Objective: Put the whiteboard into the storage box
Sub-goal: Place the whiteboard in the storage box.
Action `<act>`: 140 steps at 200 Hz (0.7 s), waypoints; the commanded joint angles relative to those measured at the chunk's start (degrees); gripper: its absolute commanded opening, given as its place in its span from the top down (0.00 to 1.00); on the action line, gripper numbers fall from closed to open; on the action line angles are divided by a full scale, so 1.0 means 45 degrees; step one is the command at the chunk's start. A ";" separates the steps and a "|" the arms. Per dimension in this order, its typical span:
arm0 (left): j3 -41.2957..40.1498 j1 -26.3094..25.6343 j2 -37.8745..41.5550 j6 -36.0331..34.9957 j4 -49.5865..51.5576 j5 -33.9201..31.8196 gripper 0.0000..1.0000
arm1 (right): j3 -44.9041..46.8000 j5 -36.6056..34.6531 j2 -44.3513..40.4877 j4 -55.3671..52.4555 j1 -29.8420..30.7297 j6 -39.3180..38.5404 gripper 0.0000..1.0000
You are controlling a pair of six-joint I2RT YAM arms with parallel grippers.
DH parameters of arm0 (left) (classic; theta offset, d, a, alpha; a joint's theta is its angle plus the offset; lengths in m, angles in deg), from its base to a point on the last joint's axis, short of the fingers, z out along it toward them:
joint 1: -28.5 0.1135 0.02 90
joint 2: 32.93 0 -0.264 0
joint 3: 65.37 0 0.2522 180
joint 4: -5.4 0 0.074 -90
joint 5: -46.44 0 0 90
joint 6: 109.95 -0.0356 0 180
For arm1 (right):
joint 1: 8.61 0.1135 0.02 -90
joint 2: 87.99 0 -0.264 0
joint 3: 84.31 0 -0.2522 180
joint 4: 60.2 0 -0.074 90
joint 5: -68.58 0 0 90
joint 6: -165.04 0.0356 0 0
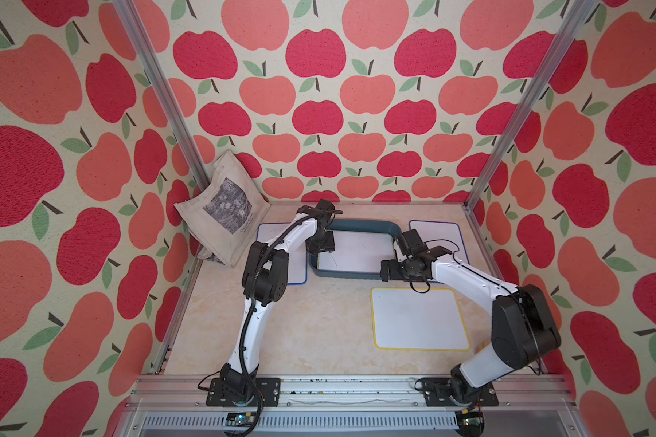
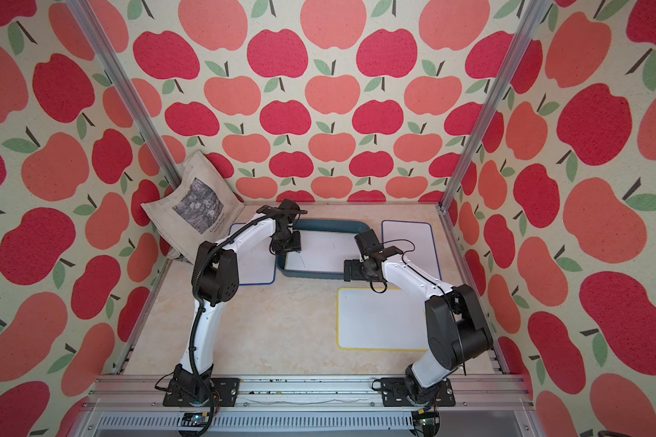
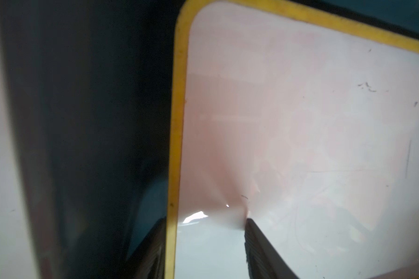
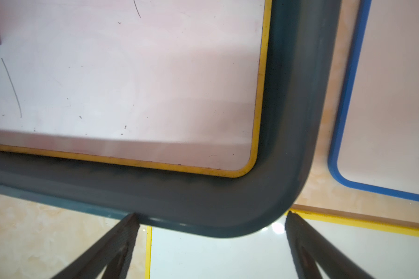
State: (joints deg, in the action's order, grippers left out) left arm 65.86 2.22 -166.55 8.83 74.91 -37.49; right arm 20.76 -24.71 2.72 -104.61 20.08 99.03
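The storage box (image 1: 360,226) (image 2: 330,226) (image 4: 290,120) is a teal tray at the back middle of the table. A yellow-rimmed whiteboard (image 1: 353,253) (image 3: 300,120) (image 4: 131,84) lies inside it. My left gripper (image 1: 320,246) (image 2: 286,244) (image 3: 206,220) stands at the box's left end with its jaws part way apart astride the board's yellow edge. One finger is hidden beyond that edge, and the other tip dents the white face. My right gripper (image 1: 387,270) (image 2: 351,270) (image 4: 211,216) is wide open at the box's near right corner and holds nothing.
A second yellow-rimmed whiteboard (image 1: 419,319) (image 4: 215,256) lies on the table in front of the box. Blue-rimmed boards lie to the box's left (image 1: 296,268) and right (image 1: 438,230) (image 4: 397,96). A beige tote bag (image 1: 220,204) leans in the back left corner.
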 commanded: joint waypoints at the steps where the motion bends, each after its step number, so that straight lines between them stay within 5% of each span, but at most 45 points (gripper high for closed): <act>1: -0.0201 -0.0213 0.0293 -0.0229 0.0274 -0.0261 0.46 | 0.0219 0.0257 -0.0202 -0.0159 -0.0048 0.0200 0.01; 35: -0.0473 -0.0436 0.0753 -0.0503 -0.0063 -0.0611 0.39 | 0.0155 0.0301 -0.0296 -0.0200 -0.0047 0.0160 0.01; 55: -0.0672 -0.0465 0.1066 -0.0581 -0.0244 -0.0665 0.00 | 0.0155 0.0282 -0.0349 -0.0181 -0.0047 0.0126 0.01; 140: -0.2664 -0.0467 0.3546 -0.0599 -0.2634 -0.0229 0.01 | 0.0155 0.0121 -0.0796 -0.0200 -0.0047 -0.0066 0.01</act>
State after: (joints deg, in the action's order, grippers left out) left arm 56.77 -0.10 -156.26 6.93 68.26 -39.46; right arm 20.78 -23.88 1.19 -104.61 20.08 99.11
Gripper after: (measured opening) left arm 0.994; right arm 0.992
